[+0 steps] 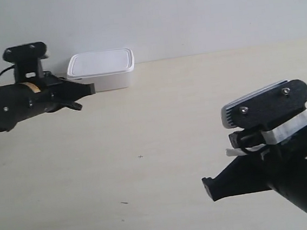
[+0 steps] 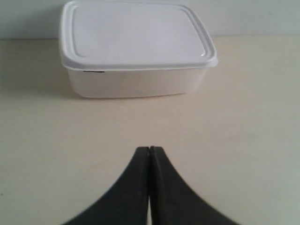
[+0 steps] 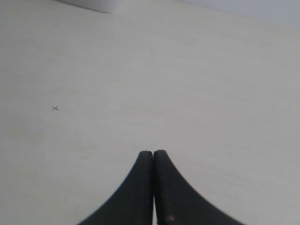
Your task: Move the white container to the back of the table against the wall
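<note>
The white container (image 1: 102,70) with its flat lid stands at the back of the table (image 1: 160,130), against the grey-white wall (image 1: 187,14). In the left wrist view the white container (image 2: 136,49) lies straight ahead of my left gripper (image 2: 149,149), which is shut and empty, a short gap from the box. In the exterior view that left gripper (image 1: 89,89) is on the arm at the left, its tip just short of the box's front. My right gripper (image 3: 153,153) is shut on nothing, over bare table; in the exterior view the right gripper (image 1: 208,188) hangs low at the right.
A small dark cross mark (image 1: 140,156) and a short dark speck (image 1: 124,202) sit on the table's middle. The same cross mark (image 3: 55,108) shows in the right wrist view. A corner of the container (image 3: 89,4) peeks in at that view's edge.
</note>
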